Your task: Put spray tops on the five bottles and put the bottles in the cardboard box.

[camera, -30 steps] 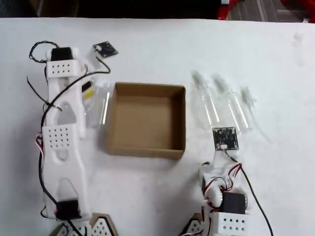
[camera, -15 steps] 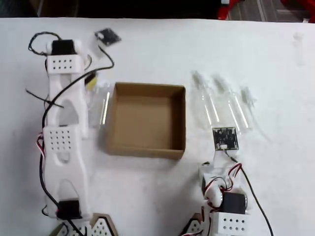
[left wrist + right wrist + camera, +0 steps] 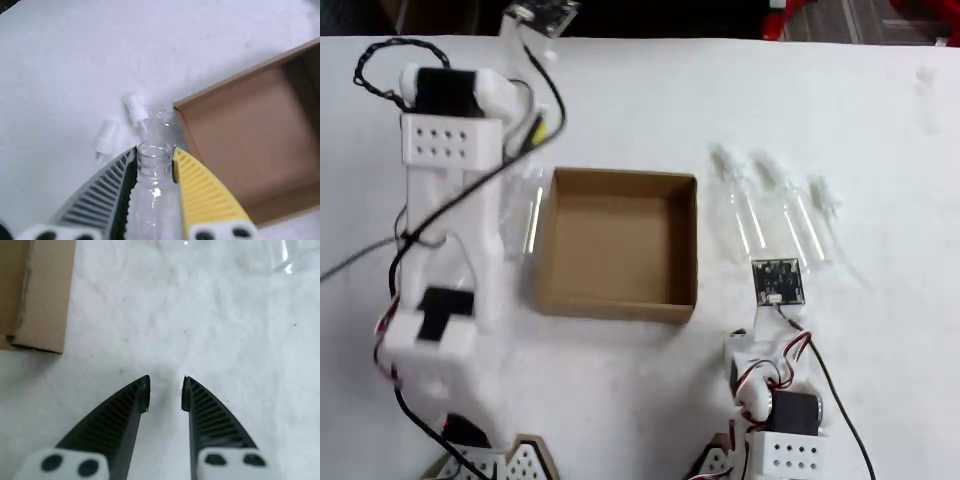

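Observation:
In the left wrist view my left gripper [image 3: 154,162] is shut on a clear open-necked bottle [image 3: 152,200], held above the table. Below it two white spray tops [image 3: 136,108] [image 3: 106,137] lie beside another clear bottle [image 3: 164,120] at the corner of the cardboard box [image 3: 240,145]. From above, the left gripper [image 3: 532,132] hangs past the far left corner of the box [image 3: 618,243]. Over bare table near the box corner [image 3: 42,300], my right gripper [image 3: 165,390] is open and holds nothing. Several clear bottles [image 3: 748,210] with white tops lie right of the box.
A clear bottle [image 3: 525,208] lies on the table against the left side of the box. The right arm [image 3: 775,410] sits at the near edge with its camera board [image 3: 778,282] close to the bottles. Cables [image 3: 380,80] loop around the left arm.
The left arm has risen and swung toward the far edge, lifting its gripper off the table. The right arm has not moved.

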Action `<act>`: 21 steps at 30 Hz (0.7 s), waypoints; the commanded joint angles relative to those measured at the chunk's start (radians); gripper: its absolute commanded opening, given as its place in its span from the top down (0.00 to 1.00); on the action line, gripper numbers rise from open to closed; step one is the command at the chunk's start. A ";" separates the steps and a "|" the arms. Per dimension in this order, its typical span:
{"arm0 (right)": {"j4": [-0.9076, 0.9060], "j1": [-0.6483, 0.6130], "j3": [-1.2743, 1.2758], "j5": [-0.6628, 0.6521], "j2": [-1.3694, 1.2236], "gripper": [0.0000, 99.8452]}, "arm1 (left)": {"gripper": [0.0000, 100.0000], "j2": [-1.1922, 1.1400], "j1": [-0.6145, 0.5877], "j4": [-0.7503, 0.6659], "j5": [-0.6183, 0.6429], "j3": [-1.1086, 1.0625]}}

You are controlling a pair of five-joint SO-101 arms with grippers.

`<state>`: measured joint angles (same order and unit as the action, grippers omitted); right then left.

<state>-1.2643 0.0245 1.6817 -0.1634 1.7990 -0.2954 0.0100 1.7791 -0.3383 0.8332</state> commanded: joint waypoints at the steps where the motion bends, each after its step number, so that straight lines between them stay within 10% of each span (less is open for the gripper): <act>1: -0.008 0.007 0.008 -0.012 0.004 0.91 | 0.98 0.334 0.113 -0.025 0.051 -0.218; 11: -0.008 0.007 0.008 -0.012 0.004 0.91 | 0.98 0.766 0.153 -0.500 0.282 -0.844; 21: -0.008 0.007 0.008 -0.012 0.004 0.91 | 0.98 1.136 0.177 -1.405 0.505 -1.628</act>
<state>-1.2643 0.0245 1.6817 -0.1634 1.7990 0.7004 0.1527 0.7848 0.0990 -0.5263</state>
